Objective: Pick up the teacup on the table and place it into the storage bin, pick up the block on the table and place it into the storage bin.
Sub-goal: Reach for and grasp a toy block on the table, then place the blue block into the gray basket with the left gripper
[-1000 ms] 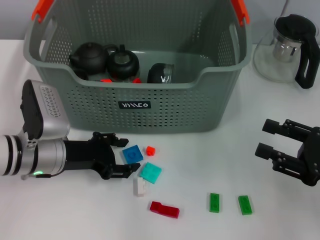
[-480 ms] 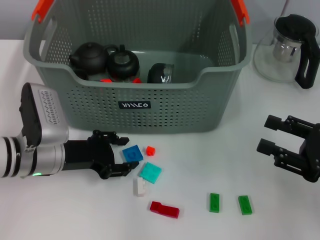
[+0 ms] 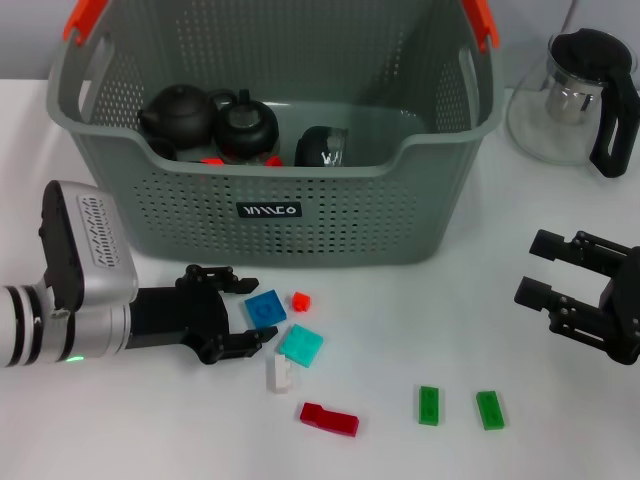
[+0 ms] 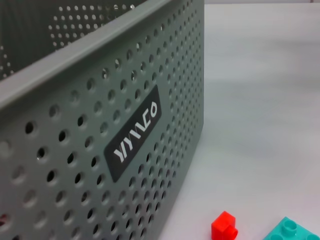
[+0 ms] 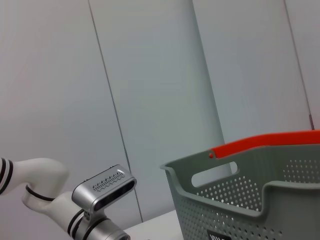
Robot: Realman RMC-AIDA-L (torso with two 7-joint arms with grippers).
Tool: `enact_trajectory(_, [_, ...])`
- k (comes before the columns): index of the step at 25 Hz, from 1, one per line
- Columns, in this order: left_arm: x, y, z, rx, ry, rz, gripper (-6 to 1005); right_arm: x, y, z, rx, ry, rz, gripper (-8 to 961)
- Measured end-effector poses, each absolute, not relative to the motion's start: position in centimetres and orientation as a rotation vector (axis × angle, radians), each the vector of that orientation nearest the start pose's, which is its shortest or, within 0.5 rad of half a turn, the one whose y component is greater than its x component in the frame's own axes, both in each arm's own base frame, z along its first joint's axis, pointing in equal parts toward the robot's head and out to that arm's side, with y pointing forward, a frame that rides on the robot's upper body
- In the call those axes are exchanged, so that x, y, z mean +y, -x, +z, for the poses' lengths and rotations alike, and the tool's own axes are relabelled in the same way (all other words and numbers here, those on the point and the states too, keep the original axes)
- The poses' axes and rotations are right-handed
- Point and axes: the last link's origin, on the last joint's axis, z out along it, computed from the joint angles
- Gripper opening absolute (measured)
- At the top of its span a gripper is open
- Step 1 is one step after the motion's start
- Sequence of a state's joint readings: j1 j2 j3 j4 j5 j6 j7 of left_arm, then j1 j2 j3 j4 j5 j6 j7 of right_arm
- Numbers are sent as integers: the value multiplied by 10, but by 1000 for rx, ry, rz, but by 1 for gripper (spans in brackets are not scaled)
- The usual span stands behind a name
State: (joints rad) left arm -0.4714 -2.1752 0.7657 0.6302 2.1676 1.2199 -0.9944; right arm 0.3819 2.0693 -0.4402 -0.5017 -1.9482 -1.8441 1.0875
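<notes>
Two dark teapots (image 3: 208,118) and a teacup (image 3: 321,146) inside storage bin (image 3: 430,190), left pincer (image 3: 240,314) apart beside blue block (image 3: 265,307), right pincer (image 3: 545,270) apart.

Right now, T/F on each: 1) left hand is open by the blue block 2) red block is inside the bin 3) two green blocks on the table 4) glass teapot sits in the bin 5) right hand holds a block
1) True. The left hand is open, low on the table, its fingers beside the blue block.
2) False. The red block lies on the table, in front of the storage bin.
3) True. Two green blocks lie side by side on the table.
4) False. The glass teapot stands on the table, outside the bin on the robot's right.
5) False. The right hand is open and empty, hanging clear of the blocks.
</notes>
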Motion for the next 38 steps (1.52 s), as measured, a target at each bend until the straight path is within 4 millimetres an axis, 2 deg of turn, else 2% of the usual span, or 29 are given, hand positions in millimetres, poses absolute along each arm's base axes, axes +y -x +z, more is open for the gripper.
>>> enact_trajectory(9, [321, 302, -58, -318, 2703, -200, 581, 260, -292, 16, 514, 2553, 1104, 668])
enact_trajectory(18, [319, 295, -50, -317, 2731, -256, 425, 260, -292, 17, 512, 2548, 1111, 668])
enact_trajectory(22, [312, 287, -32, -346, 2784, -334, 409, 261, -292, 18, 509, 2542, 1115, 668])
enact_trajectory(26, [296, 275, -8, -361, 2915, -434, 410, 260, -292, 19, 506, 2542, 1121, 669])
enact_trajectory(31, [286, 252, 23, -339, 3035, -664, 424, 260, -291, 19, 503, 2545, 1127, 669])
enact_trajectory(34, [293, 238, 44, -290, 2982, -879, 437, 260, -291, 19, 503, 2545, 1128, 668])
enact_trajectory(38, [305, 223, 63, -236, 2808, -1137, 455, 260, -291, 19, 503, 2544, 1128, 668])
